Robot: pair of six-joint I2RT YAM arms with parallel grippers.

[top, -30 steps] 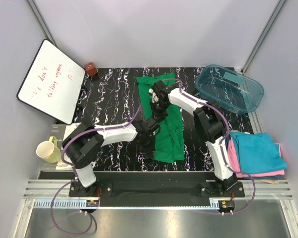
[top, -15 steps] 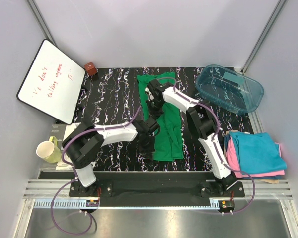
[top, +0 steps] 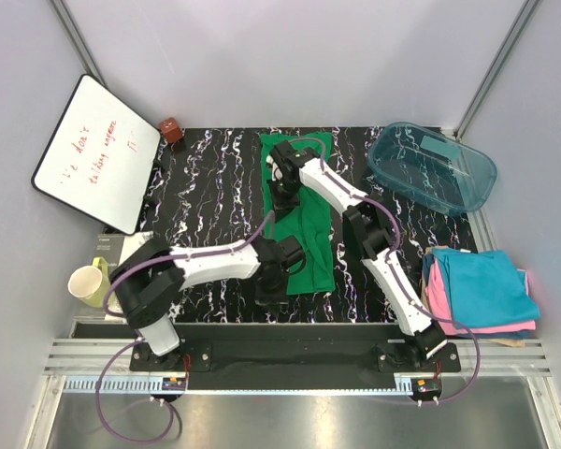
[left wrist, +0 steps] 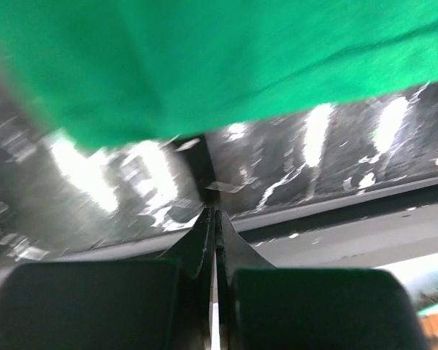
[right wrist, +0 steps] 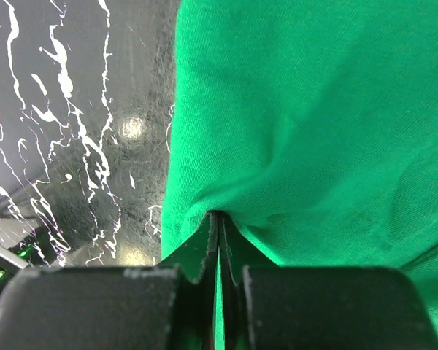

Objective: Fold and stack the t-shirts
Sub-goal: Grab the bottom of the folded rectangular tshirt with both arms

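The right end effector (top: 282,184) sits nearer the table's far edge and is now closed, pinching the green shirt (top: 309,245), whose near end has drawn back.

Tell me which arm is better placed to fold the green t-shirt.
Right, probably: the right gripper is shut on the green t-shirt at its left edge; the left gripper is shut with the cloth beyond its tips.

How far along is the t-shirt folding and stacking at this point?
Done: a folded teal-blue t-shirt lies on a folded pink t-shirt at the right side. In hand: the bright green t-shirt lies as a long narrow strip in the middle, the right gripper shut on a pinch of it; the left gripper is shut by its near edge, grip unclear. Left: finishing its folds and stacking it.
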